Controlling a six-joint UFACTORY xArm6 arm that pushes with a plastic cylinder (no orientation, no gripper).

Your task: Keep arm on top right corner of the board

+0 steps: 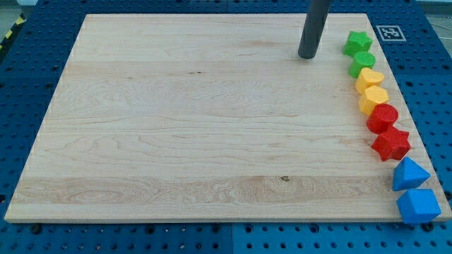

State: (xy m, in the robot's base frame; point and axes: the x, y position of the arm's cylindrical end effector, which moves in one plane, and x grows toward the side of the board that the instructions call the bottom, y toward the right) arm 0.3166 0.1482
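Observation:
My tip (307, 56) rests on the wooden board (198, 120) near its top right corner. The dark rod rises from it out of the view's top. A green star block (358, 42) lies just to the right of the tip, a short gap apart. The tip touches no block.
Blocks line the board's right edge from top to bottom: the green star, a green rounded block (362, 62), a yellow heart (369, 79), a yellow hexagon (373, 99), a red block (382, 118), a red star (391, 143), a blue triangle (409, 173) and a blue block (418, 205). A marker tag (389, 32) sits at the top right.

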